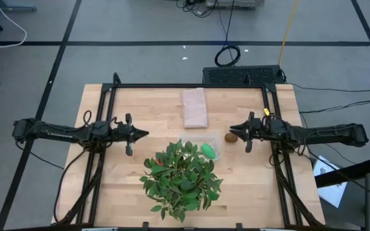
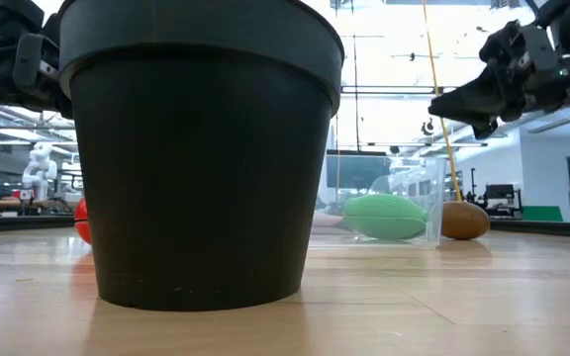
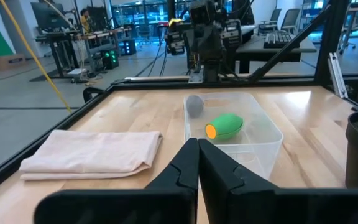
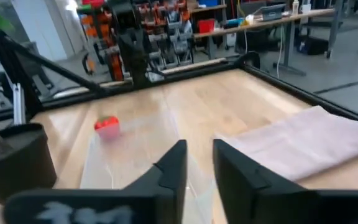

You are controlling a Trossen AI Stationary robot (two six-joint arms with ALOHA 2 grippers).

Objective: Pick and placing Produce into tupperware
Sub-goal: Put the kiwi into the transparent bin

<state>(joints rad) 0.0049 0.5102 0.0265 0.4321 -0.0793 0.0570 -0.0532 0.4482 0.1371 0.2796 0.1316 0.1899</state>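
The clear tupperware [image 1: 196, 142] stands on the table's middle, and the bright green oval [image 1: 207, 150] lies in it, as the left wrist view [image 3: 224, 126] and the low view [image 2: 384, 217] also show. The brown kiwi-like ball [image 1: 231, 136] [image 2: 463, 220] rests on the table just right of the tub. The small red piece [image 4: 107, 124] rests on the table left of the tub, beside the pot [image 2: 82, 220]. My right gripper [image 1: 232, 128] is open and empty, raised above the kiwi [image 2: 445, 104]. My left gripper [image 1: 144, 133] is shut and empty, left of the tub.
A big leafy plant [image 1: 182, 176] in a dark pot [image 2: 201, 148] stands near the table's front, close to the tub. A pinkish-beige folded cloth [image 1: 194, 107] lies at the far middle. A black frame [image 1: 191, 86] borders the table.
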